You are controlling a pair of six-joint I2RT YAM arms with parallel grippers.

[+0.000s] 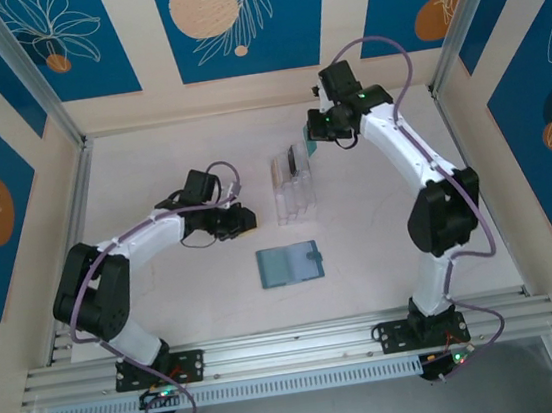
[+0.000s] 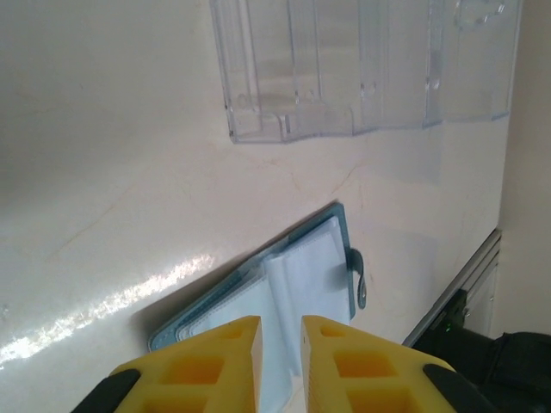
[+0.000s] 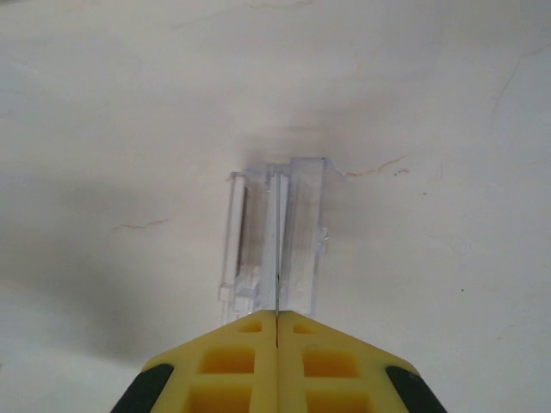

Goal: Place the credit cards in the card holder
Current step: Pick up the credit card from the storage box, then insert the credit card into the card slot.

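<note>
The card holder (image 1: 290, 263) lies flat on the table centre, its pale see-through pockets (image 2: 301, 284) facing up and its strap to one side. My left gripper (image 1: 243, 221) hovers up and left of it, with the jaws (image 2: 281, 331) a narrow gap apart and nothing between them. My right gripper (image 1: 325, 132) is at the far end of the clear rack, shut on a teal credit card (image 1: 320, 150). In the right wrist view that card (image 3: 277, 249) is edge-on, a thin line running out from the closed fingertips (image 3: 277, 316) above the rack. A dark card (image 1: 292, 160) stands in the rack.
The clear acrylic slotted rack (image 1: 293, 192) stands just beyond the card holder, between the two grippers; it is also in the left wrist view (image 2: 370, 69) and the right wrist view (image 3: 303, 232). The aluminium rail (image 1: 293, 345) borders the near table edge.
</note>
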